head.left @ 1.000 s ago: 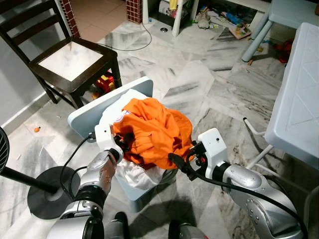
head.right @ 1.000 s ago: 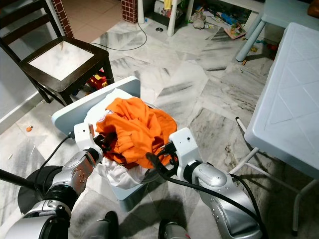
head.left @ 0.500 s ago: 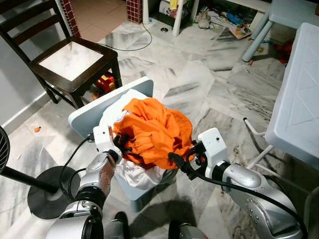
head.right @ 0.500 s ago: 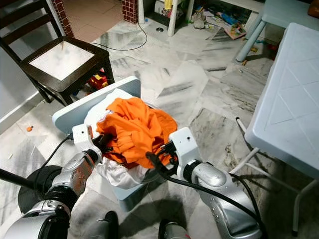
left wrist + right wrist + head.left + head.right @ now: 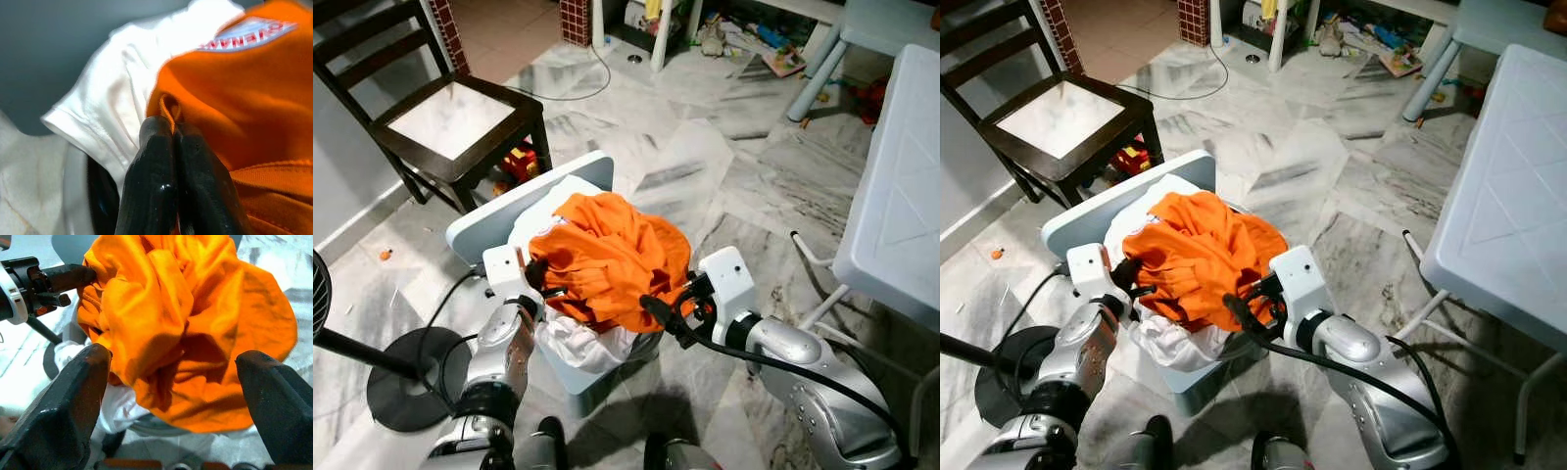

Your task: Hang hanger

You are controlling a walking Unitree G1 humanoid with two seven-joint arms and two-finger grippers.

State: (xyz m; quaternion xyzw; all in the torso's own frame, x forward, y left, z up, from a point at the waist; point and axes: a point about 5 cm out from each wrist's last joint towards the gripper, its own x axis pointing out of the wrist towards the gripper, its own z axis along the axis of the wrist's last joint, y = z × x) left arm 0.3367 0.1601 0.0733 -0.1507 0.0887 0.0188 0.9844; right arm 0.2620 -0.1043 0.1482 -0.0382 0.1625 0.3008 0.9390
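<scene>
- On a pale blue plastic stool, a round grey laundry bin (image 5: 524, 211), heaped with an orange garment (image 5: 612, 259) over white cloth (image 5: 582, 343).
- Left hand (image 5: 171, 134) at the near-left edge of the heap, fingers (image 5: 149, 186) pressed together, clamped on a fold of the orange garment, as seen in the left wrist view.
- Beside that fold, a white sleeve (image 5: 112, 112) and a white label with red lettering (image 5: 242, 34) on the orange fabric.
- Right hand (image 5: 171, 372) at the near-right side of the heap, fingers (image 5: 63, 406) spread wide apart, orange garment between and beyond them; contact not clear.
- No telling where the hanger is; possibly buried in the cloth.
- Dark wooden chair (image 5: 440, 108) with a pale seat behind the bin on the left, a red toy (image 5: 519, 162) on the floor under it.
- Pale blue plastic bench (image 5: 1498, 196) to the right, well apart from the bin.
- Round black stand base (image 5: 406, 382) on the floor near the left arm.
- Scattered toys and clutter (image 5: 744, 39) along the far wall.
</scene>
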